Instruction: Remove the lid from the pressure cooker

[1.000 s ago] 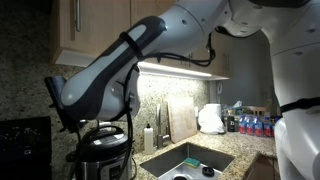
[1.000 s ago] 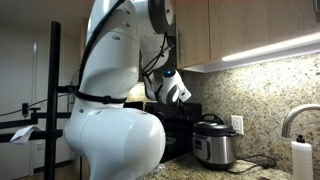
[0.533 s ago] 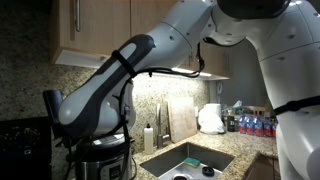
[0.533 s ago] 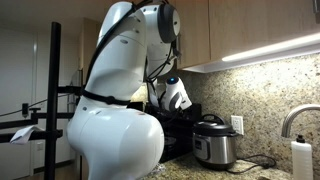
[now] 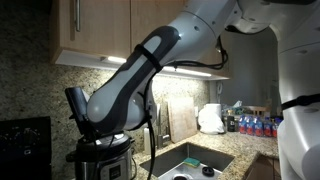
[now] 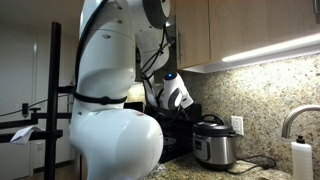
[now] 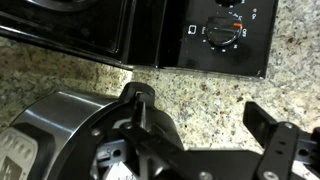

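The gripper (image 7: 205, 125), its jaws held apart on nothing, has been swung closer over the pressure cooker (image 6: 212, 143), whose lid (image 7: 68, 120) is seen still seated just beneath it, seemingly untouched, so the grasp remains undone.

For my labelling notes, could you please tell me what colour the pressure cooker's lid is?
Black; the lid shows best in an exterior view.

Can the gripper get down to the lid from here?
Probably yes. The gripper hovers open close above the lid with nothing between them; the wrist view shows the lid right beneath the fingers.
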`<state>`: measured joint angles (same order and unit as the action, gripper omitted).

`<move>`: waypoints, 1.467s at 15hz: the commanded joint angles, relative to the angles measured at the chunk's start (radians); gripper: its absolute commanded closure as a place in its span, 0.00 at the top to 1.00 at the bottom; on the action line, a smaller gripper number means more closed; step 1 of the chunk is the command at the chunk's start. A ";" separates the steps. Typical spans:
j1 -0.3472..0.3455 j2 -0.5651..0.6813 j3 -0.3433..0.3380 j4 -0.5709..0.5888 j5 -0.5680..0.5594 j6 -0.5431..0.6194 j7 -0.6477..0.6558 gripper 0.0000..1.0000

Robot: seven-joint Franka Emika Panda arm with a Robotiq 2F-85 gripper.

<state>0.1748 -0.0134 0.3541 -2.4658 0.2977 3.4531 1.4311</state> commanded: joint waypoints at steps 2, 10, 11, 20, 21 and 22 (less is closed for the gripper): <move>0.040 -0.035 -0.039 -0.037 -0.003 0.000 -0.020 1.00; 0.022 -0.063 -0.084 -0.051 -0.003 -0.001 -0.049 1.00; 0.016 -0.065 -0.100 -0.049 -0.001 -0.002 -0.055 1.00; -0.007 0.029 -0.185 0.055 -0.051 -0.008 -0.088 1.00; -0.012 0.052 -0.191 0.071 -0.045 -0.006 -0.093 1.00; -0.016 0.075 -0.198 0.084 -0.037 0.001 -0.100 1.00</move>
<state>0.1734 -0.0061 0.1689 -2.4342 0.2290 3.4505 1.3840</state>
